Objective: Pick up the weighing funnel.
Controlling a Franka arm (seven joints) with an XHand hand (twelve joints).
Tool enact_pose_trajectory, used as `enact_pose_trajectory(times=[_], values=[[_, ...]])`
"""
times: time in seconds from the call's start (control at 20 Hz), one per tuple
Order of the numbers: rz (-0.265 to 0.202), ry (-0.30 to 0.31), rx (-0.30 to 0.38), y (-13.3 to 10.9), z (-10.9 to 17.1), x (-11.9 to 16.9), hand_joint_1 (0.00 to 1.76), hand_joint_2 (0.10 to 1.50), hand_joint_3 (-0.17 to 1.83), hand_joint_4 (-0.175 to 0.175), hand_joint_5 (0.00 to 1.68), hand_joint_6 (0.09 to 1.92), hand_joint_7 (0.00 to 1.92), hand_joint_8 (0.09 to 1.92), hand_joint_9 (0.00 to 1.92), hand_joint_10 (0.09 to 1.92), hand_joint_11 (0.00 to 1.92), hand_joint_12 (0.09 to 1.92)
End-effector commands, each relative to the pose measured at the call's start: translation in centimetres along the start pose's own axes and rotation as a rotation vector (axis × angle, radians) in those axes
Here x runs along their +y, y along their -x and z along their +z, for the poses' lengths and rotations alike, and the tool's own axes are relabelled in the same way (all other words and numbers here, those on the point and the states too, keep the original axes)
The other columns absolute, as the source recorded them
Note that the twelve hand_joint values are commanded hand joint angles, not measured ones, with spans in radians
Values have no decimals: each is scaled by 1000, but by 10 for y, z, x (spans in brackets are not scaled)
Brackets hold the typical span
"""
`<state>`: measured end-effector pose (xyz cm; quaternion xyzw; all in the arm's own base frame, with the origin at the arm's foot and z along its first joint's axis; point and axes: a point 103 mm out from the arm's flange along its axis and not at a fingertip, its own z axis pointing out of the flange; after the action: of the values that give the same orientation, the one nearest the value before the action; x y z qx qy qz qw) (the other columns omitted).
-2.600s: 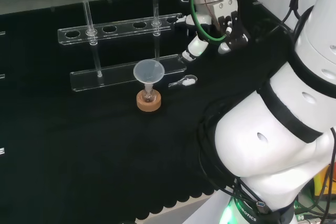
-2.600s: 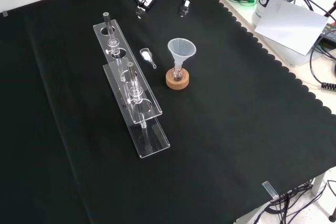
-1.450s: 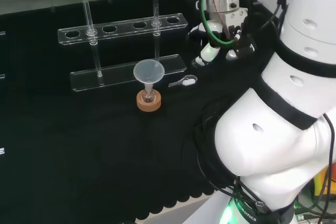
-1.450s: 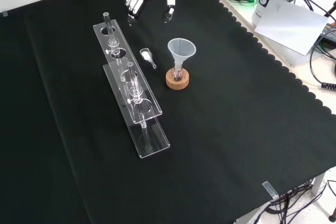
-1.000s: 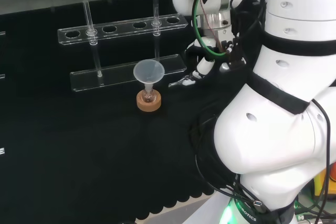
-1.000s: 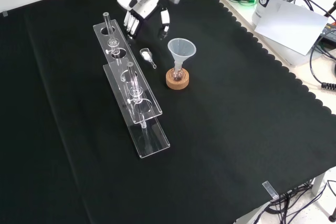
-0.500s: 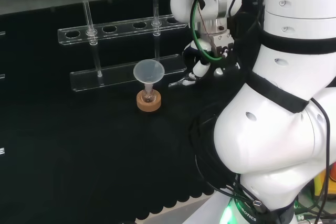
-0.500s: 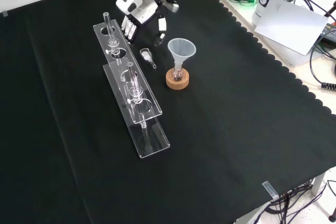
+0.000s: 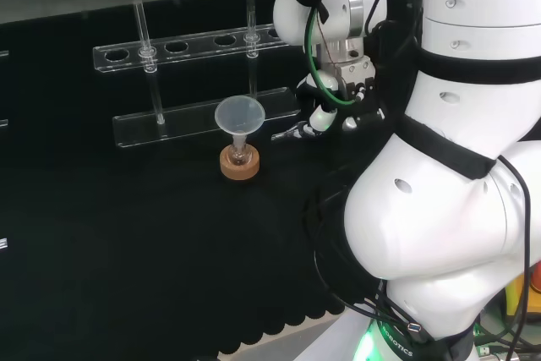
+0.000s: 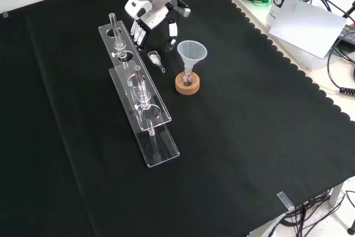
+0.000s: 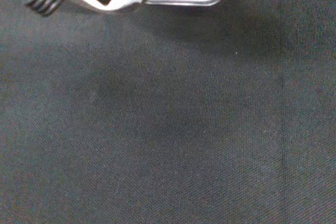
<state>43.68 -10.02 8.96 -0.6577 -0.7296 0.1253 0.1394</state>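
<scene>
The fingers (image 10: pixel 137 33) are spread and fairly straight, thumb apart from them, holding nothing. The hand (image 10: pixel 154 18) hovers low over the black cloth (image 10: pixel 249 137), its fingertips just above the weighing funnel (image 10: pixel 155 59). That small clear piece lies flat on the cloth, untouched, between the clear test-tube rack (image 10: pixel 145 116) and the funnel (image 10: pixel 192 51). The funnel stands mouth up in a small flask (image 10: pixel 187 77) on a cork ring (image 10: pixel 187 86).
</scene>
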Motion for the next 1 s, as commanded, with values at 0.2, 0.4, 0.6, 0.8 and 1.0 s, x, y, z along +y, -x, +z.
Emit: enact_pose_trajectory(times=[0.2,0.4,0.6,0.8,1.0], values=[[9,5,-7,-2,9,-1,938,575,664,-37,545,701,479,699,741,543,591,1240],[8,13,-4,-3,11,2,934,566,681,-39,535,730,477,704,740,548,593,1239],[18,15,-20,-22,12,3,936,564,685,-40,535,740,477,706,741,550,594,1239],[24,13,-25,-24,13,5,940,562,687,-40,541,749,477,708,741,552,594,1239],[36,12,-30,-25,15,7,944,562,688,-38,556,762,477,709,741,553,595,1239]])
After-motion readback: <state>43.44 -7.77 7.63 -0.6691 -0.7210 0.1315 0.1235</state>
